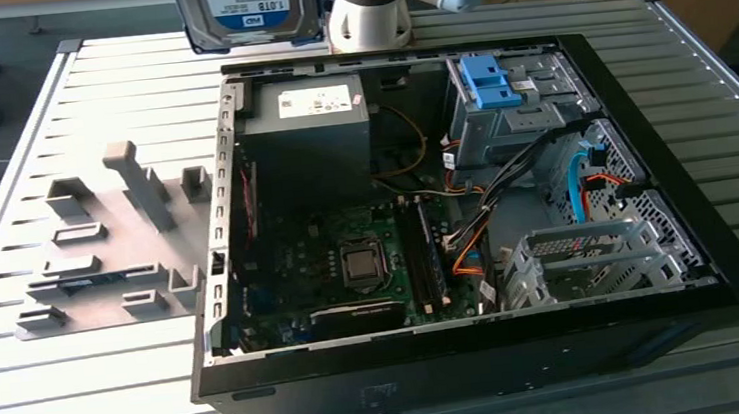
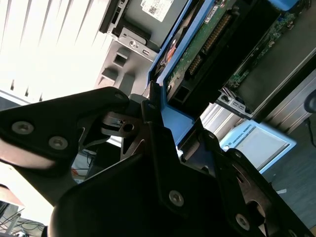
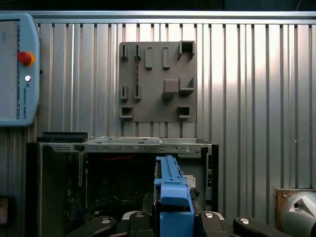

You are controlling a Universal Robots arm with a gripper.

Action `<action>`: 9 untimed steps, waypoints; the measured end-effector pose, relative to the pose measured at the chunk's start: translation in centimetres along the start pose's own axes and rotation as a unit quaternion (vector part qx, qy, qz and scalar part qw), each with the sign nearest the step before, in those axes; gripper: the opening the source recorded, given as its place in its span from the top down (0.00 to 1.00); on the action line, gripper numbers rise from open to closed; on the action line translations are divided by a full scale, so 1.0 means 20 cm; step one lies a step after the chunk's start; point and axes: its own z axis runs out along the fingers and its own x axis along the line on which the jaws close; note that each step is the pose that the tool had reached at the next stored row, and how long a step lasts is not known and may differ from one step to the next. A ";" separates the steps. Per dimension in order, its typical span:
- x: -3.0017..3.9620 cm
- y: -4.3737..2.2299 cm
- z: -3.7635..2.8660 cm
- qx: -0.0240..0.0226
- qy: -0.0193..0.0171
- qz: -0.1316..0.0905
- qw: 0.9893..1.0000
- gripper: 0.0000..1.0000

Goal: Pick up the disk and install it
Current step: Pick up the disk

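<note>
One disk (image 1: 249, 12), one open computer case (image 1: 489, 342), one grey holder board (image 1: 106, 260).
One gripper (image 2: 180, 126) clamps the disk's blue frame, holding it in the air clear of the case. Inside the case sit one power supply (image 1: 310, 137), one motherboard (image 1: 347, 259) and one blue bracket (image 1: 486, 81); the board lies beside the case.

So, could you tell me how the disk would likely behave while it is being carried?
Probably rigid: the disk is a flat silver slab in a blue carrier frame. Likely heavy for its size. Its exposed circuit board suggests fragility, and the gripper clamps smooth plastic, so it might slip.
</note>
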 end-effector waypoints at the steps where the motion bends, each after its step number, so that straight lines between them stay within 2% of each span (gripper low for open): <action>1: 0.000 -0.007 0.000 0.000 0.000 0.000 1.000 0.63; 9: -0.001 -0.060 -0.001 0.000 0.000 0.000 1.000 0.63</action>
